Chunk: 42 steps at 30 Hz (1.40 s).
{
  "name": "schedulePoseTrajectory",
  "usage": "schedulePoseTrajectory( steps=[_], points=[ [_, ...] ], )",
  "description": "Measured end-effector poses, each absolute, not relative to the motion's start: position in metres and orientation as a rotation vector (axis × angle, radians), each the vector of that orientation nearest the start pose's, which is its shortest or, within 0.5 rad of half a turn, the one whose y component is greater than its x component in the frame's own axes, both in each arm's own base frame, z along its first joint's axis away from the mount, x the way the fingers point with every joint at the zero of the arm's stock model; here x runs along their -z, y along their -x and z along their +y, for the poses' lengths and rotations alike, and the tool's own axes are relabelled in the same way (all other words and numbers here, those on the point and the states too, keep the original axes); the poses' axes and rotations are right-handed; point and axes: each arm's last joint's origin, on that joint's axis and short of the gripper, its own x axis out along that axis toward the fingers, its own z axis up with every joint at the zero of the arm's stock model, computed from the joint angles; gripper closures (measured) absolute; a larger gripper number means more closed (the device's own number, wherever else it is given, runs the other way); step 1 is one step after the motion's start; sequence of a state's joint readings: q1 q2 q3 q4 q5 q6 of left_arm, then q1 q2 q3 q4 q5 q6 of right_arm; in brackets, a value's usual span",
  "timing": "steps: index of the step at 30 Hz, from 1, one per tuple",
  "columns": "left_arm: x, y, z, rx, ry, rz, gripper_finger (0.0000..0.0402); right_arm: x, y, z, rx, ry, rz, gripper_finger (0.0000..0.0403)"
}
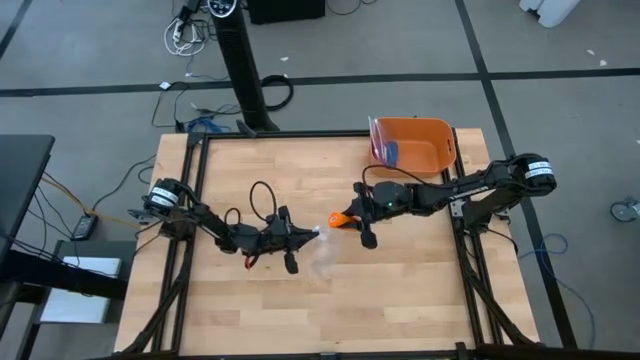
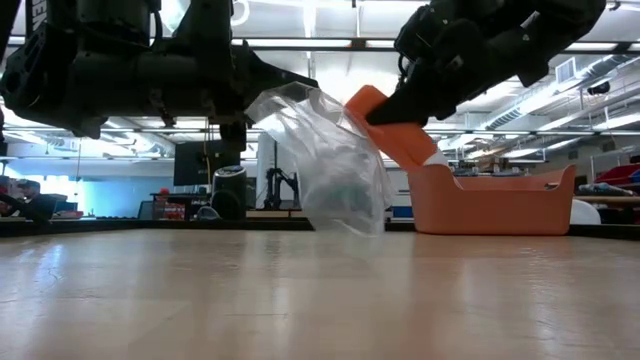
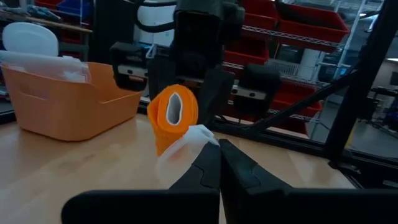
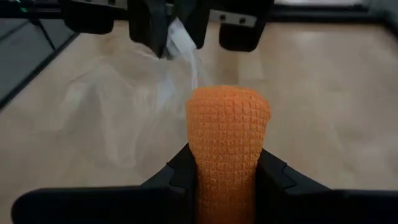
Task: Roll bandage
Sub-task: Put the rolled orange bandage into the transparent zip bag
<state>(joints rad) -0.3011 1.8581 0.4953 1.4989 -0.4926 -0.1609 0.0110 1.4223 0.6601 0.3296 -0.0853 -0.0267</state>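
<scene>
The bandage [image 4: 227,124] is a short, thick orange roll of waffled cloth, and my right gripper [image 4: 227,163] is shut on it above the middle of the table [image 1: 400,300]. Its free end [image 3: 173,112], oval with a pale hollow core, points at my left gripper [image 3: 219,152]. My left gripper is shut on a crinkled clear plastic bag [image 2: 335,165], which hangs below it. The roll's free end [image 1: 336,219] stands close beside the held part of the bag [image 1: 318,236]; whether they touch, I cannot tell. My left gripper pinches a bunched upper edge of the bag [image 3: 194,138] between its two shut fingertips, coming about level from the table's left. The bag [image 2: 345,215] hangs slack below the fingers. My right gripper pinches the roll's two sides [image 4: 198,167] between its fingers, which lie along the roll. It comes from the table's right, slanting slightly down. The roll is lifted clear of the table, and its free end sticks out past the fingertips.
An orange plastic bin [image 1: 412,146] stands at the table's far right, behind my right arm, with a blue-and-white thing inside. Bare wooden table top [image 1: 300,310] lies toward the near edge. Black frame rails [image 1: 186,200] run along the table's left and right sides.
</scene>
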Motion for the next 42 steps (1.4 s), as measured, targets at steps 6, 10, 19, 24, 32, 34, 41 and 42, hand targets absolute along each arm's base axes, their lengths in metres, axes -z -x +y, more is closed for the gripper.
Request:
schedulePoseTrajectory(
  steps=[6, 10, 19, 24, 32, 34, 41, 42],
  points=[
    [-0.142, -0.288, -0.075, -0.152, 0.212, -0.137, 0.0401, -0.196, -0.286, 0.007, -0.139, -0.035, 0.462, 0.0312],
    [-0.141, -0.288, -0.076, -0.123, 0.214, -0.129, 0.0401, -0.196, -0.286, 0.006, -0.104, -0.015, 0.465, 0.0312],
    [-0.139, -0.290, -0.072, -0.052, 0.273, -0.108, 0.0401, -0.202, -0.288, 0.018, -0.165, 0.010, 0.575, 0.0312],
    [-0.139, -0.291, -0.069, -0.014, 0.284, -0.103, 0.0401, -0.212, -0.292, 0.029, -0.163, 0.036, 0.603, 0.0312],
    [-0.137, -0.292, -0.066, -0.009, 0.294, -0.078, 0.0401, -0.228, -0.295, 0.041, -0.265, 0.000, 0.643, 0.0312],
    [-0.137, -0.292, -0.066, -0.005, 0.294, -0.079, 0.0401, -0.227, -0.294, 0.042, -0.281, -0.026, 0.661, 0.0312],
    [-0.137, -0.292, -0.067, 0.019, 0.294, -0.078, 0.0401, -0.222, -0.291, 0.039, -0.166, -0.039, 0.726, 0.0312],
    [-0.137, -0.292, -0.067, 0.024, 0.293, -0.077, 0.0401, -0.222, -0.291, 0.038, -0.139, -0.027, 0.724, 0.0312]
  ],
)
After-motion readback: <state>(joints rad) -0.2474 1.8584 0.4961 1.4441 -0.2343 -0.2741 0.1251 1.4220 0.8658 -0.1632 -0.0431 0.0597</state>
